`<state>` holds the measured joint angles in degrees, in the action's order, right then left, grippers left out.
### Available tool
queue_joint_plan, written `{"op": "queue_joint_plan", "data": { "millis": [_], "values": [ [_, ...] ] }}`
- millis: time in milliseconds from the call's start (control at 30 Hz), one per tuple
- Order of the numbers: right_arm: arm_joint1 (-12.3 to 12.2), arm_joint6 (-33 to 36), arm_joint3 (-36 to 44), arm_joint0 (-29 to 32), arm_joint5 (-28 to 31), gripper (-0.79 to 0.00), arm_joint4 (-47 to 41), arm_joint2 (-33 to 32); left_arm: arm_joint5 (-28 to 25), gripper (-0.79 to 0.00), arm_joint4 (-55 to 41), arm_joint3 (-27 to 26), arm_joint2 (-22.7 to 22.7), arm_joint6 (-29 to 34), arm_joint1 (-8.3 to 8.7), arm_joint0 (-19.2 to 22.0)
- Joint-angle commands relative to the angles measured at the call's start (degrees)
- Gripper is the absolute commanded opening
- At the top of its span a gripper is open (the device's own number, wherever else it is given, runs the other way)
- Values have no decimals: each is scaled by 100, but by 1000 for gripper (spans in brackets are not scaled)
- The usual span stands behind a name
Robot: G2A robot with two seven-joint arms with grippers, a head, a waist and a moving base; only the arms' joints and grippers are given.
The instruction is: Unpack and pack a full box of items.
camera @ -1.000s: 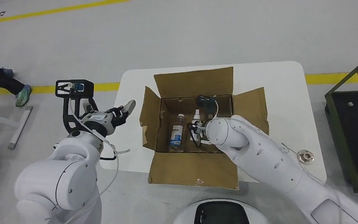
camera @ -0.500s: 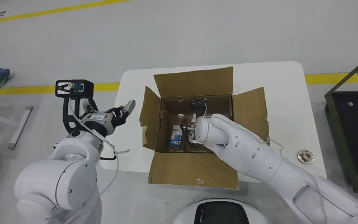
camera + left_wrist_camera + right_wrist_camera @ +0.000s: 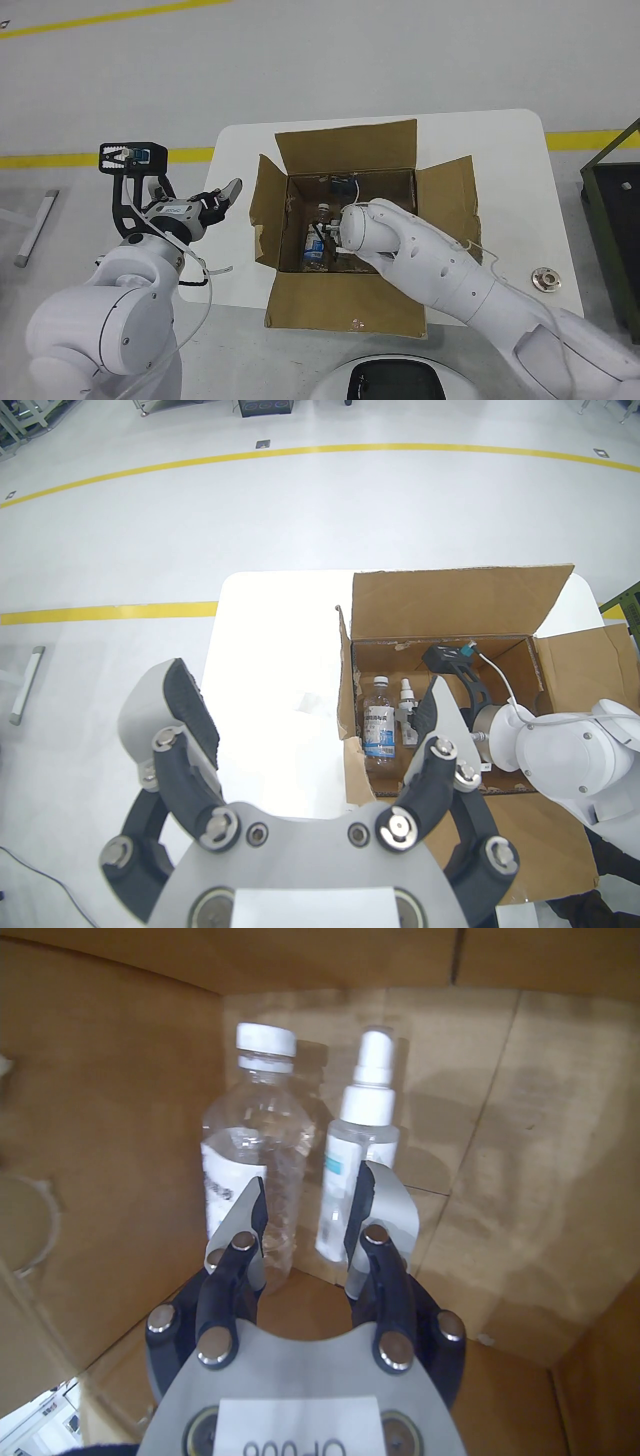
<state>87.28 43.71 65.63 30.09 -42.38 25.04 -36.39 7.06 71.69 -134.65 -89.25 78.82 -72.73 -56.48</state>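
An open cardboard box (image 3: pixel 345 147) stands on the white table (image 3: pixel 500 150). On its floor lie a clear water bottle (image 3: pixel 250 1128) (image 3: pixel 379 720) (image 3: pixel 315 240) and a white-capped spray bottle (image 3: pixel 357 1138) (image 3: pixel 407 705), side by side. My right gripper (image 3: pixel 311 1178) is down inside the box, open. One finger is in front of the water bottle's lower body and the other in front of the spray bottle's; it grips neither. My left gripper (image 3: pixel 306 680) (image 3: pixel 222 195) hangs open and empty off the table's left edge, away from the box.
The box's four flaps are spread outward. A small round metal part (image 3: pixel 545 280) lies on the table's right side. A dark green cabinet (image 3: pixel 615 230) stands beyond the right edge. Bare table (image 3: pixel 235 270) lies left of the box.
My right arm has shifted left inside the box, bringing its open gripper up to the two bottles. The left arm has stayed still.
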Motion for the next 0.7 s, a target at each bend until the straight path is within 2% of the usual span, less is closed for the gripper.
{"op": "queue_joint_plan", "data": {
  "millis": [0,133,300,467,600,667],
  "values": [
    [-62,25,290,42,20,-434,90,-150,0,0,0,0,0,0,0,0],
    [-333,348,1158,313,-130,-443,584,-617,0,0,0,0,0,0,0,0],
    [-805,917,2855,1153,-263,-471,1244,-1771,0,0,0,0,0,0,0,0],
    [-1193,1382,4657,2188,167,-560,1922,-3166,0,0,0,0,0,0,0,0],
    [-1417,1832,5734,2903,488,-637,2551,-4335,0,0,0,0,0,0,0,0],
    [-1521,2200,6183,3208,737,-643,3053,-4866,0,0,0,0,0,0,0,0]
  ]
}}
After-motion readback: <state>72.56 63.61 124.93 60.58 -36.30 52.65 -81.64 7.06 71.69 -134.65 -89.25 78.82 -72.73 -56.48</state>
